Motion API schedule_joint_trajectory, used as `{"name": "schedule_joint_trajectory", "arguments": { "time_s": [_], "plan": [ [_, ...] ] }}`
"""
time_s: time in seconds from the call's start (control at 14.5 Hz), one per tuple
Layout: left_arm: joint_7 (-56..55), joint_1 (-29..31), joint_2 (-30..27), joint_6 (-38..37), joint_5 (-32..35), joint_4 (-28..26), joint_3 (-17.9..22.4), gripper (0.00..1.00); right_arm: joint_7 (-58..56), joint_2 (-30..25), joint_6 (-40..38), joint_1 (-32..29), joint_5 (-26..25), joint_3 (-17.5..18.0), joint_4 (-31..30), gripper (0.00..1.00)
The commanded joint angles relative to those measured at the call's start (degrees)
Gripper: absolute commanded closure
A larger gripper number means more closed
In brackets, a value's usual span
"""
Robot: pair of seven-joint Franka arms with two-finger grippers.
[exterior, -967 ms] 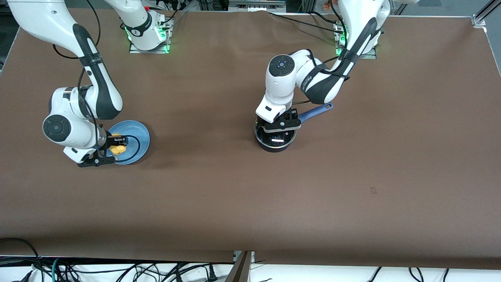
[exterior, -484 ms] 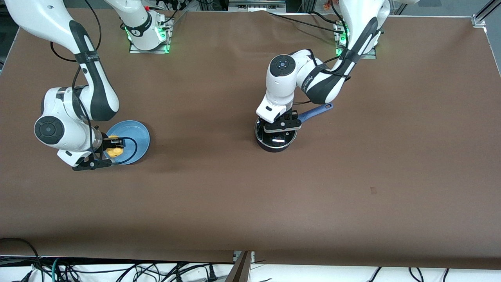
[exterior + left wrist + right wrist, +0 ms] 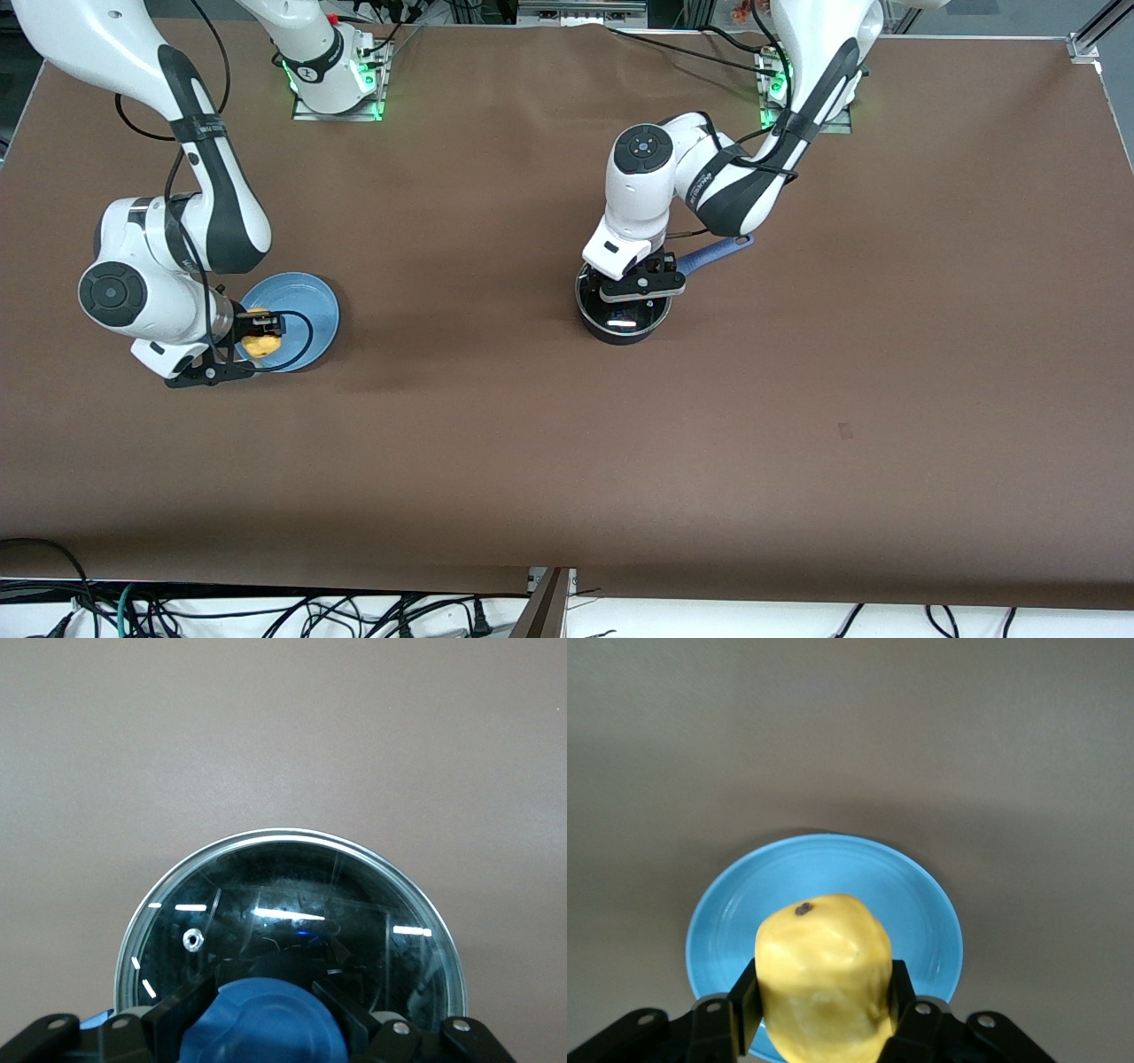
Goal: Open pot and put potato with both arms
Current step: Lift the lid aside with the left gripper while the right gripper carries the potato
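Note:
The black pot [image 3: 625,326] with its blue handle [image 3: 716,251] stands mid-table, its glass lid [image 3: 292,895] on it. My left gripper [image 3: 640,295] is down on the lid, and its fingers [image 3: 182,1010] are part open at the two sides of the blue knob [image 3: 266,1028]. My right gripper [image 3: 263,335] is shut on the yellow potato [image 3: 260,346] and holds it a little above the blue plate [image 3: 310,306]. In the right wrist view the potato [image 3: 824,979] fills the space between the fingers [image 3: 744,997], with the plate [image 3: 921,904] below.
The blue plate lies toward the right arm's end of the table. Brown table surface stretches between the plate and the pot. The arm bases [image 3: 332,75] stand along the table's edge farthest from the front camera.
My right arm has risen slightly with the potato in its grip. My left gripper has partly closed around the lid's knob.

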Motion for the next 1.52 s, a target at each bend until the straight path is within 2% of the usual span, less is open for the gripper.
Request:
{"name": "schedule_joint_trajectory", "arguments": {
  "time_s": [0.0, 0.35, 0.55, 0.9, 1.17, 1.45],
  "plan": [
    [1.0, 1.8, -2.6, -0.1, 0.7, -1.0, -0.6, 0.49, -0.3, -0.5, -2.2, -0.2, 0.3, 1.2, 2.0, 0.54],
    [11.0, 10.1, -6.4, -3.5, -6.8, -0.4, -5.1, 0.53, -0.1, -0.5, -3.7, 0.1, 5.3, 2.8, 4.1, 0.54],
    [17.8, 14.6, -10.1, -7.3, -11.4, -0.3, -6.1, 0.53, 2.4, -0.6, -3.7, 0.2, 6.1, 4.9, 4.4, 0.54],
    [31.9, 22.9, -17.1, -16.0, -19.1, -0.3, -6.0, 0.53, 23.2, -0.2, -3.6, 1.1, 6.1, 14.6, 6.5, 0.54],
    [41.9, 31.0, -20.2, -21.4, -22.1, -0.4, -6.0, 0.53, 42.4, 3.2, -3.1, 10.7, 6.0, 15.7, 11.6, 0.54],
    [48.2, 35.9, -19.9, -21.7, -21.9, -1.1, -5.8, 0.53, 57.3, 8.3, -2.5, 18.7, 5.6, 15.6, 18.2, 0.54]
  ]
}}
